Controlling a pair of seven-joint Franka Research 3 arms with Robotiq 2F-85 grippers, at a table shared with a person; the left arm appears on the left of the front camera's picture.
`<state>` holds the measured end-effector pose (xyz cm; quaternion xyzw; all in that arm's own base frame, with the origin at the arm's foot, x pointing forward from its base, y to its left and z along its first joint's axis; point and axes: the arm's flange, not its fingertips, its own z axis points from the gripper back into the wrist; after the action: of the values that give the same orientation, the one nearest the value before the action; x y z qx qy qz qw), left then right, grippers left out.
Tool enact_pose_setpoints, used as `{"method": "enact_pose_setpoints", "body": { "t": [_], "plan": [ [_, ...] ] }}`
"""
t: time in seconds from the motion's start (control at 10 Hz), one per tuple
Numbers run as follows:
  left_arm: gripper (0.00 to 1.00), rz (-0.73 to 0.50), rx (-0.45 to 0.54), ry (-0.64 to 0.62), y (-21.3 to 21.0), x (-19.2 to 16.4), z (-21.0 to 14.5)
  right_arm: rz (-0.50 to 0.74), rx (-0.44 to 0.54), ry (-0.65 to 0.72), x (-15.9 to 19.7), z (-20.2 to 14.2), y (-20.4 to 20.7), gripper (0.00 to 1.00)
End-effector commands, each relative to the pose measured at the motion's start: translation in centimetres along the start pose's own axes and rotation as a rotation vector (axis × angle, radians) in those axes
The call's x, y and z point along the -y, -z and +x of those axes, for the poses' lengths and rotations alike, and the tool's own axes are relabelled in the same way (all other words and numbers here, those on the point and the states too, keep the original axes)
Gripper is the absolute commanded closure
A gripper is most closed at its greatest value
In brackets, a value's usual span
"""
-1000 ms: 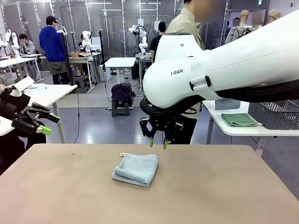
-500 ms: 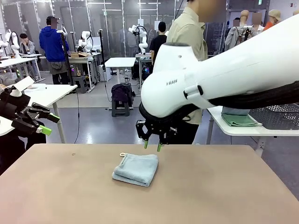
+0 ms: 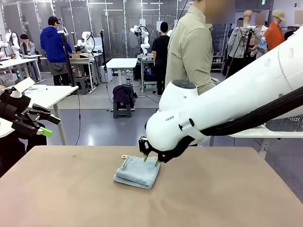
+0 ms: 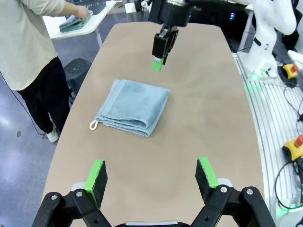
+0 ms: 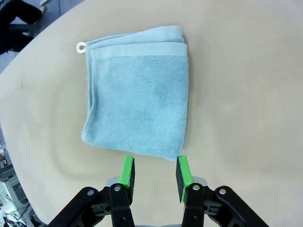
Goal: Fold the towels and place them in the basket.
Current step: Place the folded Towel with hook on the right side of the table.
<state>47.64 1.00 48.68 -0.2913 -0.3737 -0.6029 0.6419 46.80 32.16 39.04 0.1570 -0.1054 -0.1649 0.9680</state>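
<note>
The room is a wide workshop hall with a grey floor, glass partitions at the back and white work tables (image 3: 121, 62) where other people stand or sit. In front lies the broad tan matte bench (image 3: 227, 189), its far edge running straight across the front view and its top bare apart from one cloth.

The bulky white right arm (image 3: 227, 104) reaches in from the bench's right side toward its middle. A person in a beige shirt and dark trousers (image 3: 189, 47) stands just beyond the far edge, with a hand (image 4: 78, 9) on a folded green towel (image 4: 73, 21) on a white side table (image 3: 255, 134). A dark grey mesh basket (image 3: 286, 124) shows partly on that table, under the arm.

The folded dusty blue-grey terry towel (image 3: 138, 171) lies flat near the middle of the bench, somewhat toward the far edge.

The right gripper (image 3: 151, 161) points down at the towel's far right edge, its green pads (image 5: 128, 169) narrowly apart and gripping nothing; I cannot tell if they touch the cloth. The left gripper (image 4: 151, 163) hangs off the bench's left side, spread wide and empty.

A small cream loop (image 5: 81, 47) sticks out from the towel's far left corner.
</note>
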Motion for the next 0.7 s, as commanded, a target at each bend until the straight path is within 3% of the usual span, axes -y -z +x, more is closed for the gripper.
{"method": "enact_pose_setpoints", "body": {
  "t": [0.0,0.6],
  "plan": [
    [0.05,0.0,0.003,0.013,0.0,0.0,0.0,0.05,0.02,0.072,1.7,-0.1,1.7,0.53],
    [0.05,0.0,0.003,0.013,0.0,0.0,0.0,0.136,0.033,-0.008,6.0,1.4,5.1,0.53]
  ]
}}
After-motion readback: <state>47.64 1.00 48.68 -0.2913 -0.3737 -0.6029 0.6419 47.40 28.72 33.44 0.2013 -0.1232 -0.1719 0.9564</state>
